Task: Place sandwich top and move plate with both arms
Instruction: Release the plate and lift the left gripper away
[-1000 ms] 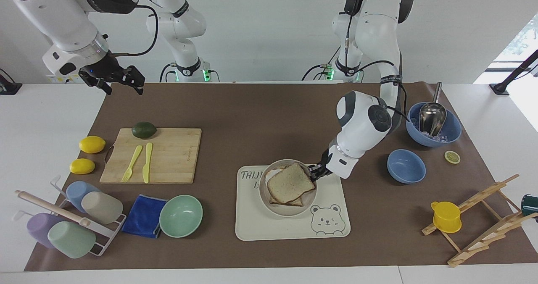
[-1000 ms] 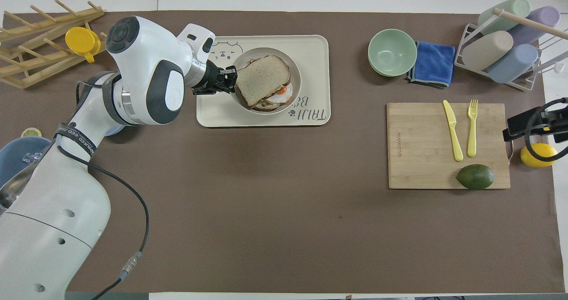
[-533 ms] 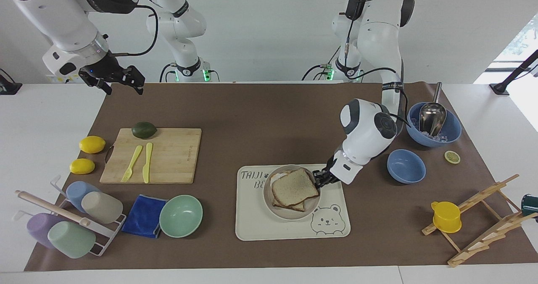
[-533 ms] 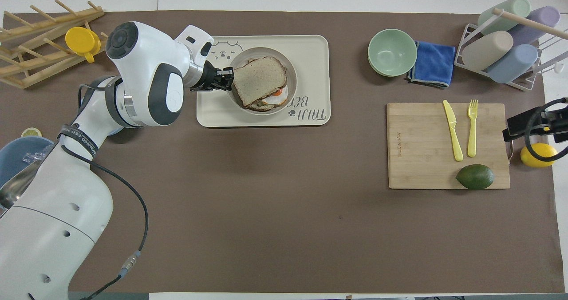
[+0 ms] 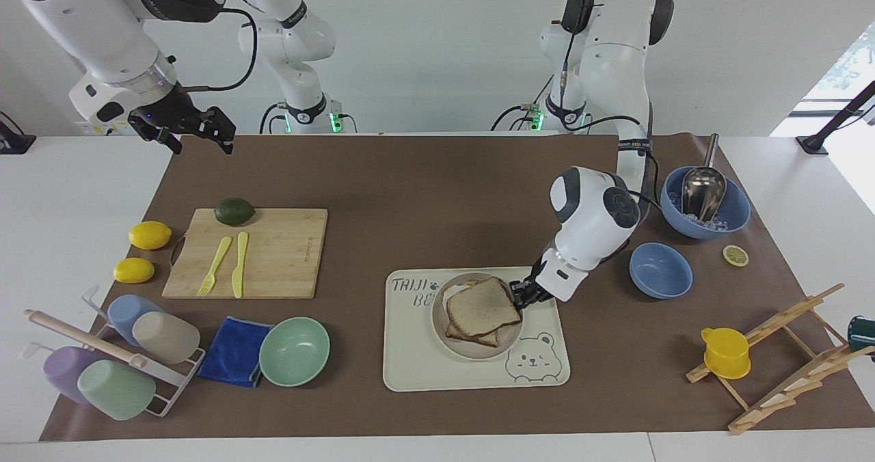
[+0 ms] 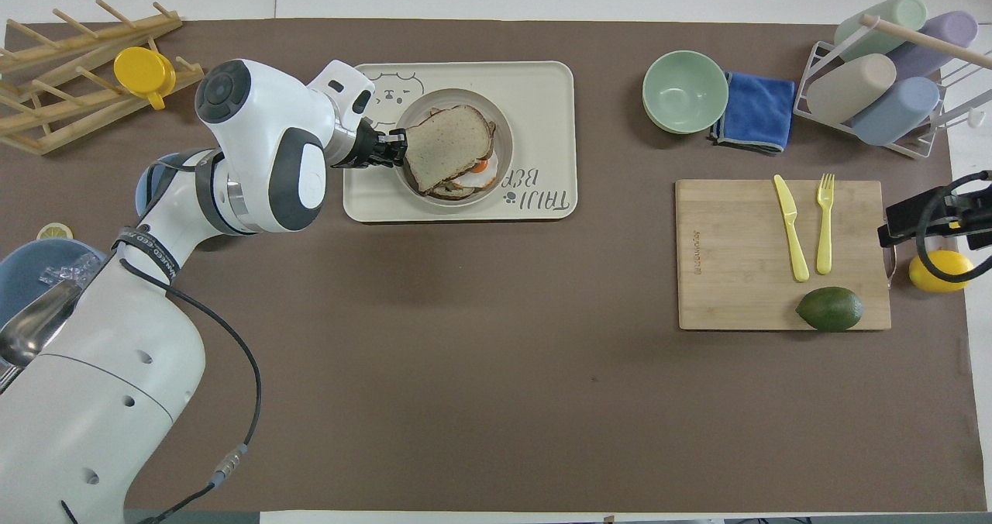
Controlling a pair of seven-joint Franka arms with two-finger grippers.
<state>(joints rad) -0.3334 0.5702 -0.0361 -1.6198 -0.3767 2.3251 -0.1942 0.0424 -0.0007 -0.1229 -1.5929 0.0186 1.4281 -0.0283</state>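
lemons (image 5: 150, 235) 2 | cups (image 5: 166, 336) in white rack 4 | blue bowls (image 5: 660, 270) 2 | bread slices (image 5: 482, 306) 2

Readable text: tray only
"TAIJI BE…" printed on cream tray (image 5: 410, 352), rest covered by plate (image 5: 472, 349); cutting board (image 6: 736, 276) mark unreadable.

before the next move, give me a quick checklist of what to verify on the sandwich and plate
1. Top slice lies on the sandwich in the plate: ok.
2. Plate sits inside the bear tray, within its rim: ok.
3. Left end effector at the plate's rim beside the top slice; let go of the slice: cannot tell.
4. Right end effector open, waiting over the mat's edge by the cutting board's handle: ok.
5. Right end effector at the plate for a two-arm carry: not ok.
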